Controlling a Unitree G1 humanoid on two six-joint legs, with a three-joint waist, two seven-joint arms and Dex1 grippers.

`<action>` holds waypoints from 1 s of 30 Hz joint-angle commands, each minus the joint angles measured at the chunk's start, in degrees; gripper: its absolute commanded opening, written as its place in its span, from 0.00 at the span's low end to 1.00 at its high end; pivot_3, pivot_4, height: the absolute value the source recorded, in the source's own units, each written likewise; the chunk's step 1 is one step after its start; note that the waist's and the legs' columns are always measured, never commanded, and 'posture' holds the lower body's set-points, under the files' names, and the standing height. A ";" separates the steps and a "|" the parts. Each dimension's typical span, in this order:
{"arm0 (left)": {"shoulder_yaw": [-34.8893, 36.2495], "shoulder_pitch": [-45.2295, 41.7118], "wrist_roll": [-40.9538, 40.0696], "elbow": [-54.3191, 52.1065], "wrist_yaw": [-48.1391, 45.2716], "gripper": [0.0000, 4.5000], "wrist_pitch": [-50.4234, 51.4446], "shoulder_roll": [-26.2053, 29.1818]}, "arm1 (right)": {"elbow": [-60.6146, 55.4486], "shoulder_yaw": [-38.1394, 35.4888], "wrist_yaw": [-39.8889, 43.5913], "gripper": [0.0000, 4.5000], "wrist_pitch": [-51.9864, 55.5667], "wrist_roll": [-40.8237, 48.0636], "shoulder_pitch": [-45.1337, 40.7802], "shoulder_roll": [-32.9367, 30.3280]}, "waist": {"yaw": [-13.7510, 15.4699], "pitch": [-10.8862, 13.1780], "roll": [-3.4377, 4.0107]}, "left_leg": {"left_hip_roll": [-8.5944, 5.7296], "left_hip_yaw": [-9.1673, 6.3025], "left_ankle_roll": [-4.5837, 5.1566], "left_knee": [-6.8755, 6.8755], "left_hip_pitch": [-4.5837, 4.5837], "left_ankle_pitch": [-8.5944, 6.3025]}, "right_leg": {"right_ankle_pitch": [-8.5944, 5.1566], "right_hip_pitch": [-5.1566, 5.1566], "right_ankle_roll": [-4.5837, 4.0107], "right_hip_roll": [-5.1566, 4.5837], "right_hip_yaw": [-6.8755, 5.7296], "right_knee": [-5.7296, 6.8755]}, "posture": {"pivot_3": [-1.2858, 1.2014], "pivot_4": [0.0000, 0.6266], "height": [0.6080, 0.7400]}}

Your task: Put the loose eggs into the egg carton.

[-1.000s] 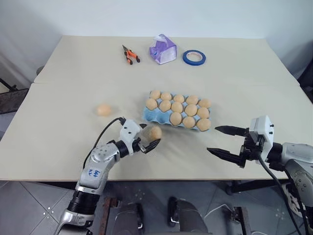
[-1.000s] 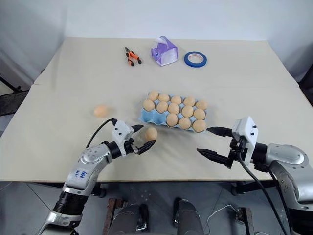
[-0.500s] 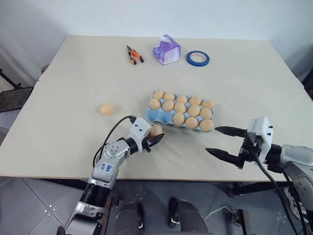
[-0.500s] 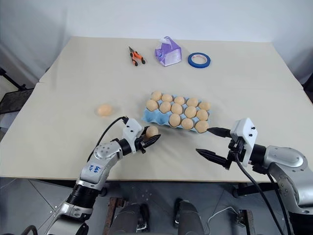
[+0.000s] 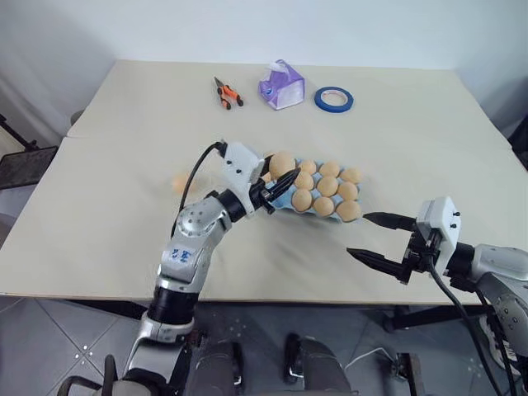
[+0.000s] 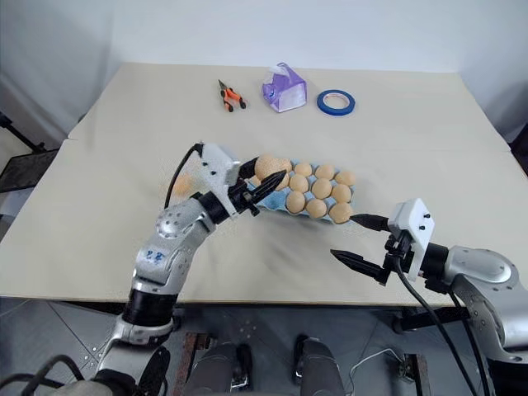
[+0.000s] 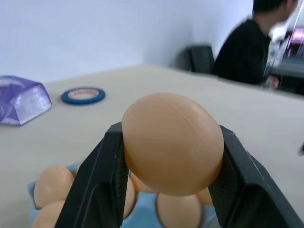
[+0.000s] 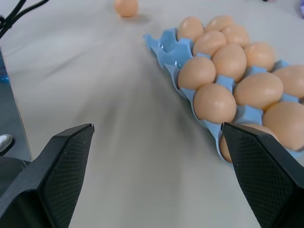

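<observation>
Left gripper [image 5: 279,183] clamps egg [image 7: 172,144], masking egg carton [image 5: 285,200] 9 o'clock end; right gripper [image 5: 373,239] agape, empty; loose egg [image 5: 178,182] half-hidden behind arm.

A beige worktop [image 5: 396,124] carries three items lined up along its far side: orange-handled pliers [image 5: 223,92] lying flat, a purple-and-white tissue pack [image 5: 280,85] standing just beside them, and a roll of blue tape [image 5: 333,99] lying flat on the pack's other side. The three sit apart from one another. Behind the worktop rises a plain pale wall [image 5: 264,29]. A grey tiled floor [image 5: 49,338] shows below its near edge. Beyond the worktop's far end, a person in a dark top [image 7: 242,45] sits partly turned away.
</observation>
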 commanded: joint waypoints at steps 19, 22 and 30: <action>-0.98 -1.87 2.46 2.10 0.54 0.99 4.10 0.83 | -3.29 -2.37 -2.61 1.00 -0.94 1.17 3.01 -0.05 | 0.03 0.00 0.00 | 0.03 -0.03 0.27 0.00 -0.08 0.06 | 0.00 -0.08 0.00 -0.02 -0.01 0.01 | 0.52 0.24 1.00; 0.92 0.26 0.21 -2.66 -2.31 0.99 6.31 4.22 | -2.42 -1.82 -1.99 1.00 -1.11 1.05 2.08 -0.25 | -0.18 0.00 0.00 | 0.05 -0.02 0.26 -0.01 -0.07 0.06 | 0.00 -0.08 0.00 -0.01 0.01 0.01 | 0.52 0.24 1.00; 9.79 12.82 -14.31 -12.97 -22.67 0.99 7.90 20.75 | 0.07 0.00 -0.30 1.00 -1.54 0.47 -0.60 -0.03 | -0.29 0.00 0.02 | 0.12 -0.01 0.09 -0.01 -0.05 0.02 | -0.08 -0.15 -0.14 0.01 0.00 0.13 | 0.52 0.24 1.00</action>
